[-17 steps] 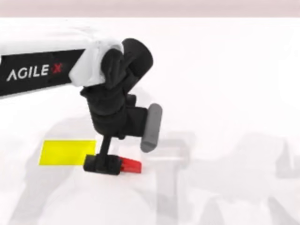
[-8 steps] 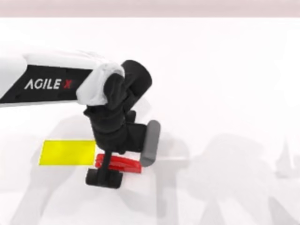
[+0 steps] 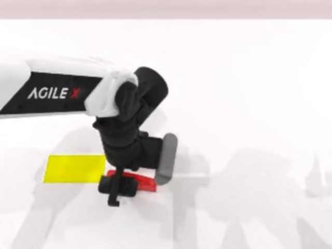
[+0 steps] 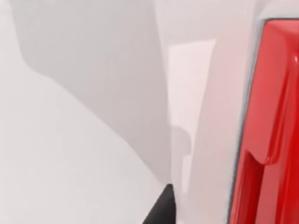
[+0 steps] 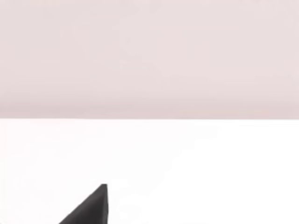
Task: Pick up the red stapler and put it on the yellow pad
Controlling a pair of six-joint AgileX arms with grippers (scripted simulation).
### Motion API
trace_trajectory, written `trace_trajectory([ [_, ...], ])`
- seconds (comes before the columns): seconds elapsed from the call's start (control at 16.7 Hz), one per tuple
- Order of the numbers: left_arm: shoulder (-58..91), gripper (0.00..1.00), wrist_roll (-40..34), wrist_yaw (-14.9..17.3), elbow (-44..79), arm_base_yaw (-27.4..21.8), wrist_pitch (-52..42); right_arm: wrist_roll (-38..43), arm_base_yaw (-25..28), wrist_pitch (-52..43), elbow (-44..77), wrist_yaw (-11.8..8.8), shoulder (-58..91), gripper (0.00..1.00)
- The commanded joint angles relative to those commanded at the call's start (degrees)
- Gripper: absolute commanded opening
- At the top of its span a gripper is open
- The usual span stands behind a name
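Observation:
The red stapler (image 3: 141, 181) lies on the white table, just right of the flat yellow pad (image 3: 73, 169), its long side running left to right. My left gripper (image 3: 118, 184) hangs low over the stapler's left end, next to the pad's right edge, and hides that end. In the left wrist view the stapler (image 4: 268, 135) fills one side, and one dark fingertip (image 4: 162, 211) stands apart from it with bare table between them. The gripper is open and holds nothing. My right arm is out of the top view; its wrist view shows one dark fingertip (image 5: 96, 207) over bare table.
The left arm's white and black links (image 3: 57, 93) reach in from the left edge, above the pad. A grey cylinder on the wrist (image 3: 167, 158) hangs over the stapler's right end. The table's far edge (image 3: 166, 19) meets a pale wall.
The left arm stayed low over the stapler, and only the gripper's near finger moved back toward it. The stapler and pad lie where they were.

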Motion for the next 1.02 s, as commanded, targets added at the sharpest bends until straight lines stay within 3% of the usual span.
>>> trace_trajectory([
  [0.3, 0.0, 0.02, 0.0, 0.0, 0.0, 0.0, 0.0, 0.0, 0.0, 0.0, 0.0, 0.0, 0.0, 1.0],
  [1.02, -0.7, 0.0, 0.18, 0.0, 1.8, 0.03, -2.29, 0.0, 0.0, 0.0, 0.0, 0.0, 0.0, 1.0],
])
